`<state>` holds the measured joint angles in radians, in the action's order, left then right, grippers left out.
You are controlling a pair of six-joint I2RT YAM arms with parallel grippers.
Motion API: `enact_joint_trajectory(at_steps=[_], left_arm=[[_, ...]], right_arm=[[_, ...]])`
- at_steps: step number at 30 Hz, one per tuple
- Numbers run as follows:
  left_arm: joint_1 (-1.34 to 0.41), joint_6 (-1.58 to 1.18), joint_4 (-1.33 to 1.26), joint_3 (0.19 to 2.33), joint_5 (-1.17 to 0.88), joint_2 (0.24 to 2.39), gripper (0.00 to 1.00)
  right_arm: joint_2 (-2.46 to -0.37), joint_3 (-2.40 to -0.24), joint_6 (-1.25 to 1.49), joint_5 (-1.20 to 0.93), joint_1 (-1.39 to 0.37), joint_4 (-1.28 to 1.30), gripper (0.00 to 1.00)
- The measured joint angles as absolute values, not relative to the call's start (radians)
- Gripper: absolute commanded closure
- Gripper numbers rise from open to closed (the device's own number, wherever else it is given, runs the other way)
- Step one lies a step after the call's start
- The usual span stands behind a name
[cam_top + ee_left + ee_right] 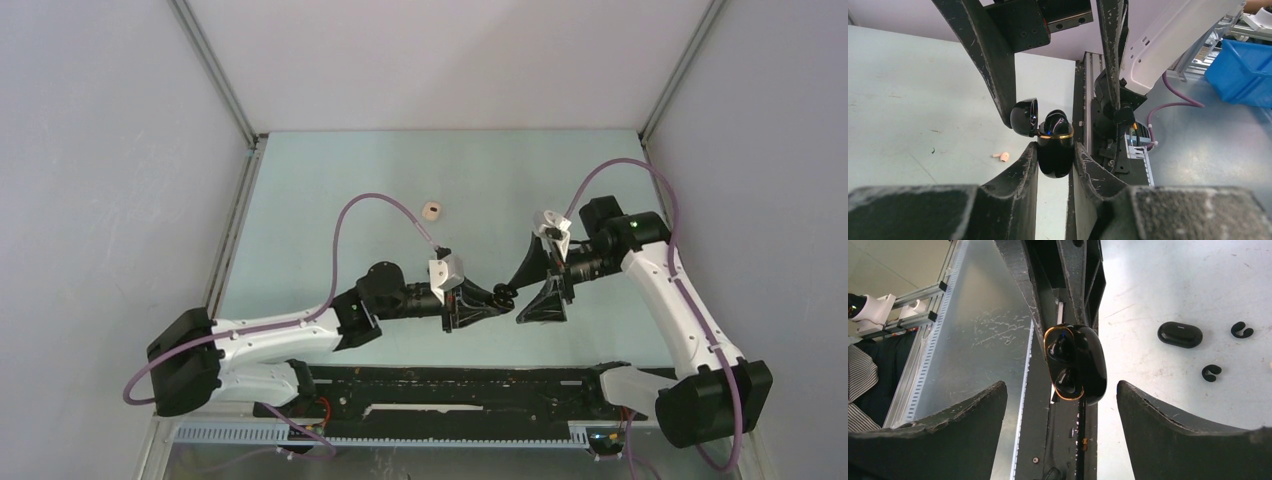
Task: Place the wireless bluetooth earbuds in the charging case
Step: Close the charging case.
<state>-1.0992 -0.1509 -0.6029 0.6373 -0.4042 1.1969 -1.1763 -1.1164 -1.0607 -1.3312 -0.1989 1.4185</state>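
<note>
- Top view: beige piece [432, 210] lies on the table [330, 180], behind the left arm. It is an earbud.
- Left gripper [495, 293] points right at mid-table. Its jaws are clamped on the base of the case [1054, 160].
- The case is open, with the lid [1024, 117] swung back and a gold rim showing around the mouth.
- Right wrist view: two black earbuds [1062, 347] show inside the rim, one above the other.
- Right gripper [1062, 385] faces the left gripper tip to tip. Its jaws are apart, with one finger on each side of the case and neither touching it.
- Left wrist view: beige earbud [1004, 157] lies on the table beyond the case, apart from it.
- Right wrist view, right side: second case [1179, 334], closed, lies flat on the table.
- Two loose earbuds [1211, 372], black and curled, lie near the second case, apart from it and from each other.
</note>
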Motion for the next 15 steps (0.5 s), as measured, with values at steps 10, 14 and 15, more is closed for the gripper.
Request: enact_joint_trajectory(at_steps=[10,14,15], left_arm=[[-1.092,-0.188,-0.595,0.646,-0.402,1.239,1.00],[-1.061,-0.237,-0.588,0.646,-0.385,1.250,1.00],[-1.051,-0.244,-0.583,0.646,-0.369,1.250,1.00]], right_arm=[[-1.131,-1.116,-1.016,-1.246,-0.269,1.379,0.21],[-0.982,-1.115,-0.875,-1.135,-0.299,1.287,0.17],[-0.943,-1.115,-0.843,-1.106,-0.298,1.278,0.16]])
